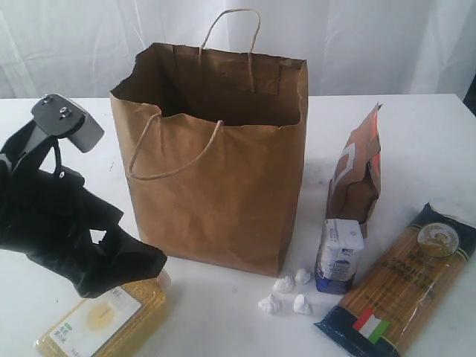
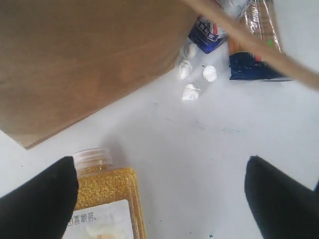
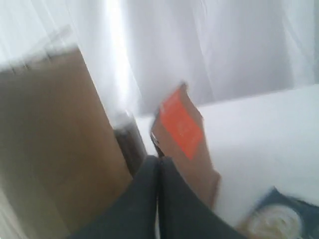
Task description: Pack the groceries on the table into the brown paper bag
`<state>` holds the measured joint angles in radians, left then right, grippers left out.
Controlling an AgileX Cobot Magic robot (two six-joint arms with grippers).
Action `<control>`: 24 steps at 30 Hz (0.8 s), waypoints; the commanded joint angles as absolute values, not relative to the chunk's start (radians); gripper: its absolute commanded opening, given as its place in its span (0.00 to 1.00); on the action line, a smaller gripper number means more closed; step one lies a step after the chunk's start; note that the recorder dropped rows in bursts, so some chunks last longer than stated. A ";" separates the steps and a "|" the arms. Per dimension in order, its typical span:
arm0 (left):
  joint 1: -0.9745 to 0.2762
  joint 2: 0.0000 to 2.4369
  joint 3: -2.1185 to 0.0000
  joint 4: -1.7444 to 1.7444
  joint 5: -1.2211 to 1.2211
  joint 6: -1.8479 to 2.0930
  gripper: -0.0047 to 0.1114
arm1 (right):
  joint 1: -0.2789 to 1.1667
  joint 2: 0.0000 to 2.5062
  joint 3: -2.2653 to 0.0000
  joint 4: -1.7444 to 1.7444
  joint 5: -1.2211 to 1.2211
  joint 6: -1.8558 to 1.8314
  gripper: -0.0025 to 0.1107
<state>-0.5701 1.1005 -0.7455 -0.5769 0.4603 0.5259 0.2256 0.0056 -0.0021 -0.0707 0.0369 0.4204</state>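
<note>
Alignment is needed — the left end effector [image 2: 159, 172], spread apart, is to be centred over the yellow-grain bottle [image 2: 107, 196] before closing.

Bag [image 1: 223, 186]: matt brown kraft paper, creased; handles [image 1: 230, 30] of twisted paper cord. Table [image 1: 416, 126]: smooth white finish, faintly scuffed. Bottle [image 1: 104, 323]: clear plastic, paper-labelled. Spaghetti packet [image 1: 398, 286], at 4 o'clock from the bag: glossy film. Left gripper [image 2: 162, 191] is of hard black plastic.
</note>
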 commanded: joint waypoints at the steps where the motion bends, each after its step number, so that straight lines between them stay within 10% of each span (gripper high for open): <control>1: -0.571 1.093 -0.752 -0.560 0.514 0.506 0.82 | 0.220 0.000 0.000 -0.029 -0.309 0.642 0.02; 6: -0.571 1.093 -0.752 -0.507 0.582 0.447 0.81 | 0.229 0.000 0.000 -0.049 -0.210 0.854 0.02; 14: -0.571 1.093 -0.699 -0.482 0.674 0.445 0.80 | 0.368 0.227 -0.143 -1.076 -0.283 1.550 0.02; 19: -0.571 1.093 -0.701 -0.500 0.847 0.449 0.05 | 0.387 0.719 -0.386 -1.713 -0.597 1.801 0.02; 24: -0.571 1.093 -0.701 -0.500 0.944 0.369 0.04 | 0.387 1.027 -0.526 -1.744 -0.770 1.713 0.02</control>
<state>-0.5701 1.1005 -0.7053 -0.4790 0.8816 0.3947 0.3841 0.9435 -0.4887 -1.7227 -0.7030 1.7769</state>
